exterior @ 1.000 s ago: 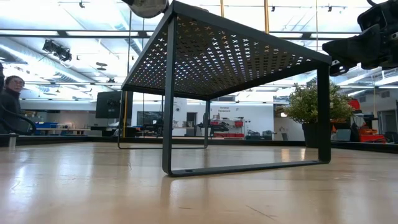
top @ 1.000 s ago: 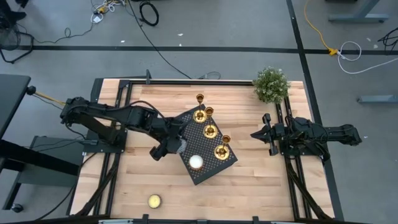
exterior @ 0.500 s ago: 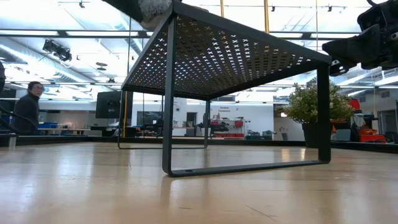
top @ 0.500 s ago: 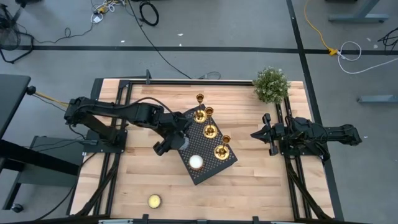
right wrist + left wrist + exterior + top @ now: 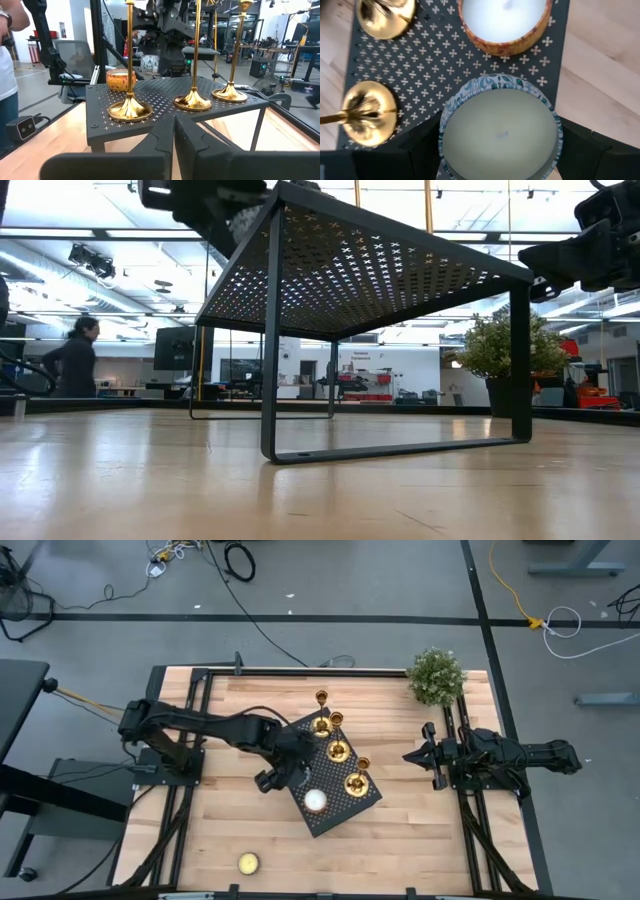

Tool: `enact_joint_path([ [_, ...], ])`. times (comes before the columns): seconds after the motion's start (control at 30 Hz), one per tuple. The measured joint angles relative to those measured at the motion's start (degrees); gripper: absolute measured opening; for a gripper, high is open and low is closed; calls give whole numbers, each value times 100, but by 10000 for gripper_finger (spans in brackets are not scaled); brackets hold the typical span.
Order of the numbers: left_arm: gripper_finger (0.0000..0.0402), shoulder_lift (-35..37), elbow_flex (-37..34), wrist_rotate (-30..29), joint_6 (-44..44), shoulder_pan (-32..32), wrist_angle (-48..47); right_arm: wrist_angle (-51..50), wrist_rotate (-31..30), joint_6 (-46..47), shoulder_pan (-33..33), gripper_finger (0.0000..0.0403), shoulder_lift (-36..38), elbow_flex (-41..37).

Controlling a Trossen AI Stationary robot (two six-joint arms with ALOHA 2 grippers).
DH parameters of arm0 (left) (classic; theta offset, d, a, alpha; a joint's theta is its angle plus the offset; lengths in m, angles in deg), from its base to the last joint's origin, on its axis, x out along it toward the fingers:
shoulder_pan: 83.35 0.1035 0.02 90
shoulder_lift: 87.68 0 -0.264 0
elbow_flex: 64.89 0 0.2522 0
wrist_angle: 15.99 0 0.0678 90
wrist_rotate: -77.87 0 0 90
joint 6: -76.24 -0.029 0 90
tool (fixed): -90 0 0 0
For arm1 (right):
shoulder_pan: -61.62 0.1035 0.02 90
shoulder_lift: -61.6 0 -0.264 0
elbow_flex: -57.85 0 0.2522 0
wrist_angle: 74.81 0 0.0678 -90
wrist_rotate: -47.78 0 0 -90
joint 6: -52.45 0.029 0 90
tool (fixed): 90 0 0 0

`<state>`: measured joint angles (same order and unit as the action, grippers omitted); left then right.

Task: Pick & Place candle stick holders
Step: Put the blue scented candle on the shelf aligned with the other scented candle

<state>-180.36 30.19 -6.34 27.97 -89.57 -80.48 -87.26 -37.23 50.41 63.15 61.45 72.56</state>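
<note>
High view: my left gripper is over the near-left edge of the black perforated stand, jaws set wide around a patterned tin candle. The three candle stick holders stand in a row along the stand's far-right side. I'd lower the tin flat beside the lit-looking white candle and clear of those brass bases.

Low view: the stand on the pale wooden desk; a person walks in the room behind.

Left wrist view: tin gripped across its rim.

Right wrist view: right gripper, jaws closed and empty, parked at the right.
</note>
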Motion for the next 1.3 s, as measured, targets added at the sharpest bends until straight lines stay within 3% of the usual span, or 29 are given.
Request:
enact_joint_path([
  [1.0, 319, -201, -2, -188, -34, 0, 288, -7, -1, 0, -1, 18, 0, 0],
  [1.3, 355, -194, -2, -188, -34, 0, 322, -6, -2, 1, 0, 18, 0, 0],
])
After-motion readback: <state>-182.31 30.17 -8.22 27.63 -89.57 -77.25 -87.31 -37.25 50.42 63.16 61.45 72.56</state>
